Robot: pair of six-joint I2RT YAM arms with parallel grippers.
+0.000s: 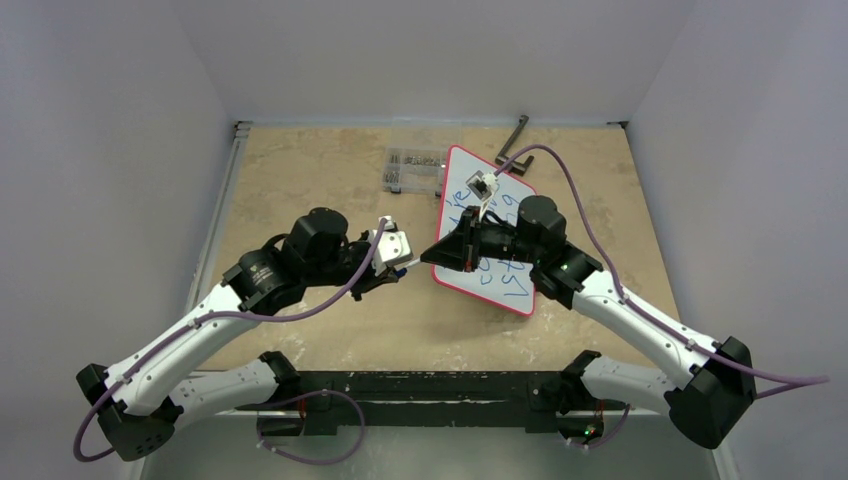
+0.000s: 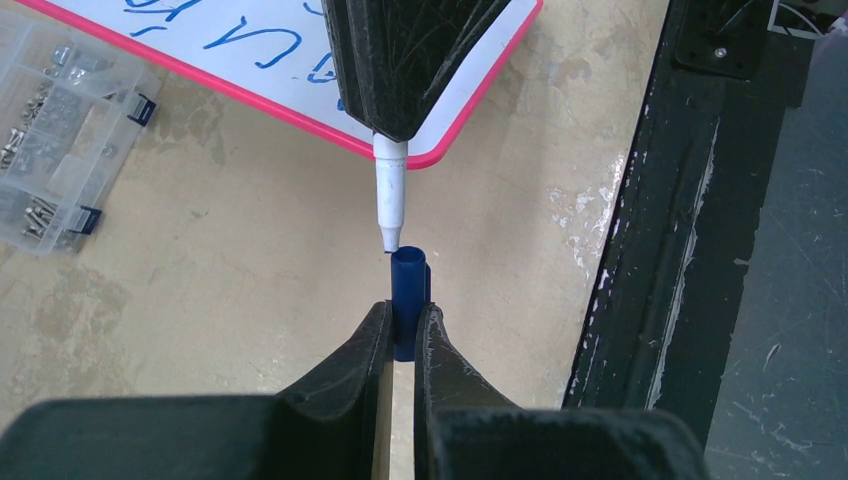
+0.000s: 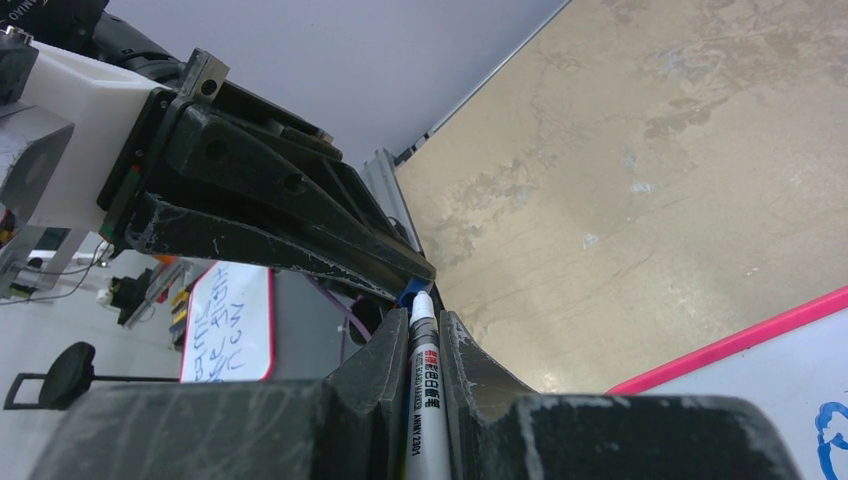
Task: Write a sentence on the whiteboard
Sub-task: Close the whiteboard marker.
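The whiteboard (image 1: 497, 197), red-framed, lies on the table with the blue sentence (image 1: 503, 272) partly hidden under my right arm. My right gripper (image 1: 432, 255) is shut on a white marker (image 3: 425, 390) and hangs over the board's left edge, pointing left. The marker's bare tip (image 2: 389, 205) sits just short of the open mouth of a blue cap (image 2: 409, 290). My left gripper (image 2: 404, 318) is shut on that cap and faces the right one (image 2: 390, 130). In the right wrist view the cap (image 3: 405, 296) peeks from behind the marker tip.
A clear parts box (image 1: 415, 170) sits left of the board's far end, also seen in the left wrist view (image 2: 55, 130). A black angled tool (image 1: 514, 142) lies at the back. The black base rail (image 1: 430, 385) runs along the near edge. White walls enclose the table.
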